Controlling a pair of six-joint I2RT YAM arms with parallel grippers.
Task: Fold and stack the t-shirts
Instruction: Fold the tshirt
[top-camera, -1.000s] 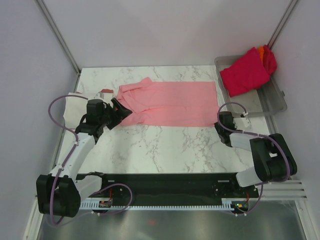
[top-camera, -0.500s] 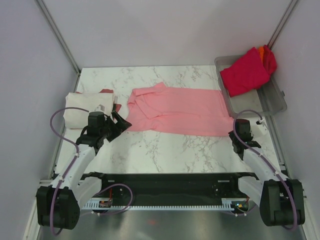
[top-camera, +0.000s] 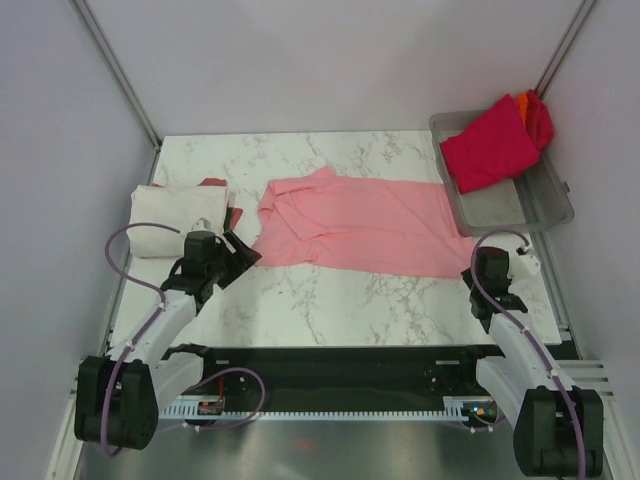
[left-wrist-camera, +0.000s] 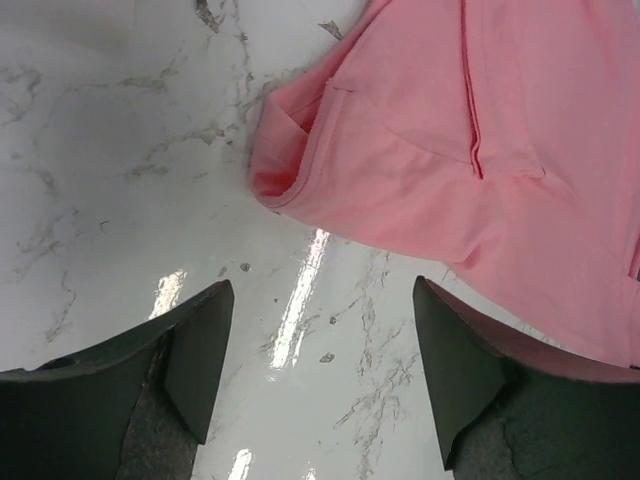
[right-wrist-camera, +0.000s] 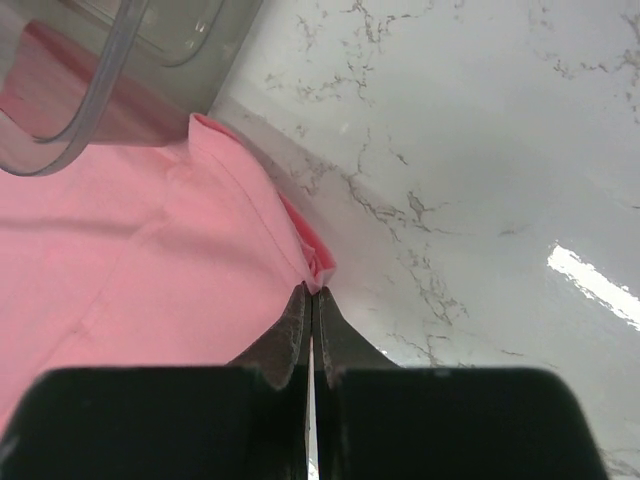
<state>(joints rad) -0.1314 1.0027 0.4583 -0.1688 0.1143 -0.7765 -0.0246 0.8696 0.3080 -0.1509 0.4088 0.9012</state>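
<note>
A light pink t-shirt (top-camera: 360, 225) lies spread across the middle of the table. My right gripper (top-camera: 474, 272) is shut on its near right corner; the right wrist view shows the pink hem (right-wrist-camera: 318, 268) pinched at my closed gripper (right-wrist-camera: 313, 292). My left gripper (top-camera: 243, 254) is open and empty just left of the shirt's sleeve, with bare marble between the jaws (left-wrist-camera: 322, 300) and the sleeve (left-wrist-camera: 300, 175) ahead. A folded cream-white shirt (top-camera: 175, 215) lies at the left on a dark red one (top-camera: 213, 183). A crimson shirt (top-camera: 490, 145) and an orange one (top-camera: 523, 100) hang over the tray.
The grey translucent tray (top-camera: 545, 200) stands at the back right; its corner (right-wrist-camera: 120, 60) sits just beyond the held hem in the right wrist view. Metal frame posts stand at both back corners. A black rail runs along the near edge.
The pink shirt has slid right and towards me, drawn by my right gripper. My left gripper has come off the shirt's left edge and drawn back, uncovering the cream-white shirt.
</note>
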